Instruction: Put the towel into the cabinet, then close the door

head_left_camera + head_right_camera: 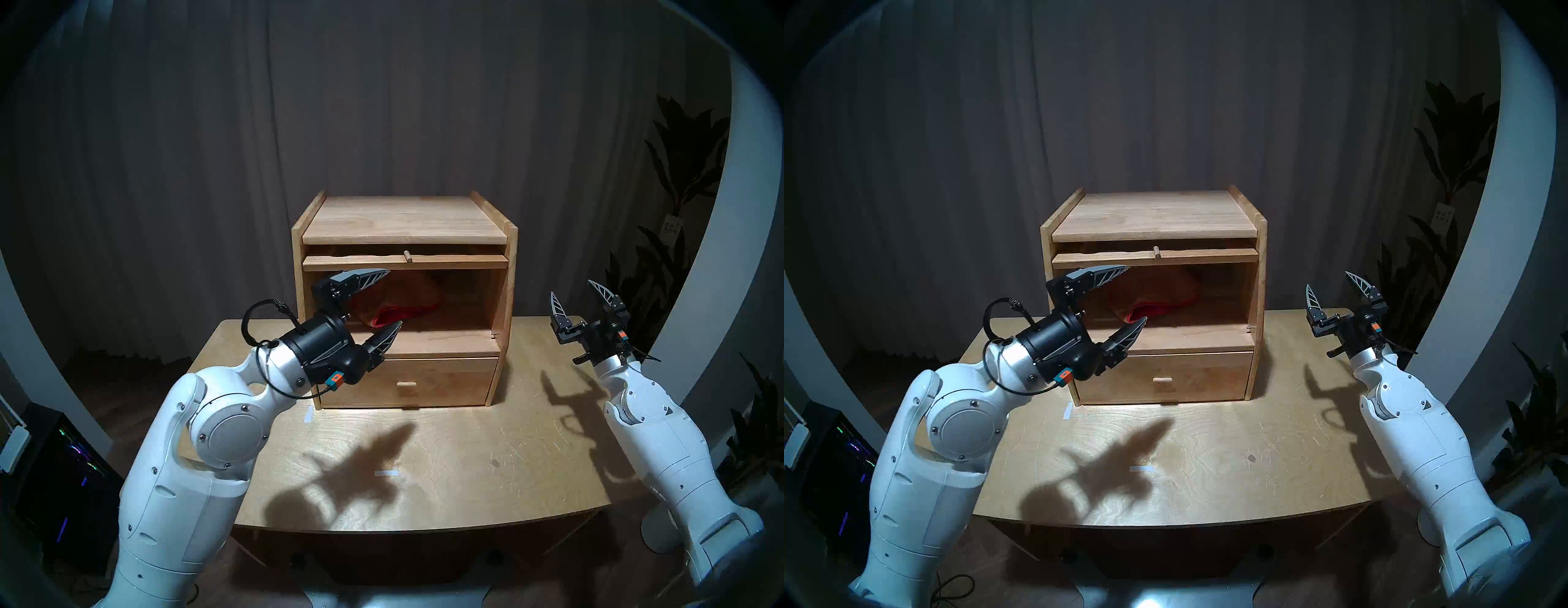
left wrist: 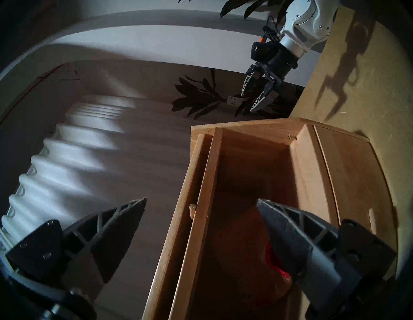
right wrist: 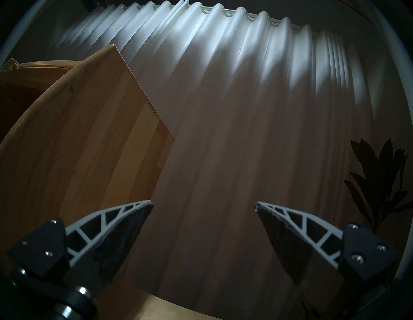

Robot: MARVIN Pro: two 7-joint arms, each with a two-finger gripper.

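Looking ahead, we see the towel (image 1: pixel 399 305) already lying inside the cabinet (image 1: pixel 405 220); its door (image 1: pixel 405 262) is raised, not yet closed. Our left gripper (image 1: pixel 388 301) and right gripper (image 1: pixel 577 299) gape wide, empty.

Matt light-wood cabinet (image 1: pixel 403 220), soft red cloth towel (image 1: pixel 394 303), scratched plywood table (image 1: pixel 488 446)
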